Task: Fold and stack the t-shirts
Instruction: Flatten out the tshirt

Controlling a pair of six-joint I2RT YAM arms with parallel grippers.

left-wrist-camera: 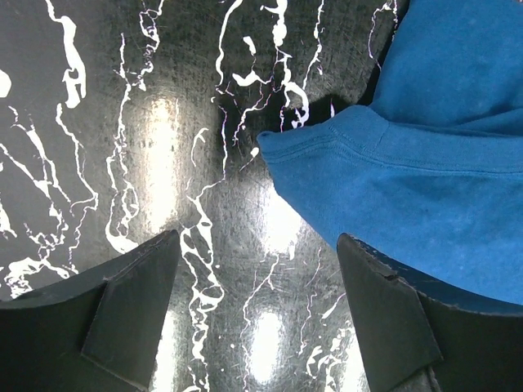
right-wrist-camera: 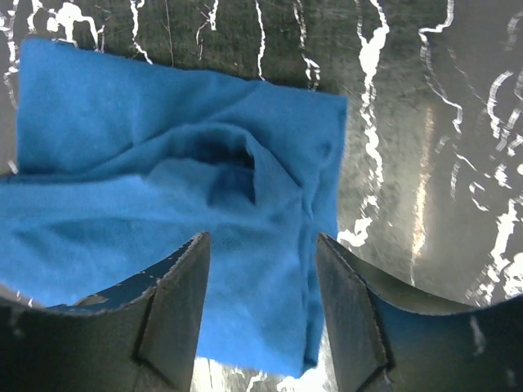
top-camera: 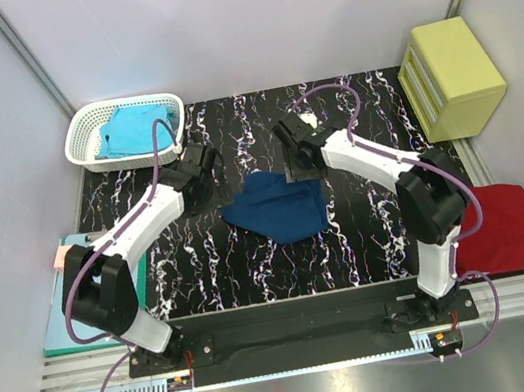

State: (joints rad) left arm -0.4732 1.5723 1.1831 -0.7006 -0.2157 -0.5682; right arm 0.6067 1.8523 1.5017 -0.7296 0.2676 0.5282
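Observation:
A navy blue t-shirt (top-camera: 279,205) lies crumpled in the middle of the black marbled table; its chest print is hidden. My left gripper (top-camera: 203,158) is open just left of the shirt, over bare table; in the left wrist view a hemmed edge of the shirt (left-wrist-camera: 425,188) lies to the upper right of the open fingers (left-wrist-camera: 135,302). My right gripper (top-camera: 284,138) is open above the shirt's far right corner; in the right wrist view the blue cloth (right-wrist-camera: 180,180) lies below and between the fingers (right-wrist-camera: 347,302). A turquoise t-shirt (top-camera: 134,129) lies in a white basket. A red t-shirt (top-camera: 499,225) lies folded at the right.
The white basket (top-camera: 80,142) stands at the back left. A yellow drawer box (top-camera: 451,76) stands at the back right. A teal clipboard (top-camera: 61,323) with a pink item (top-camera: 62,257) lies at the left edge. Grey walls close in the sides.

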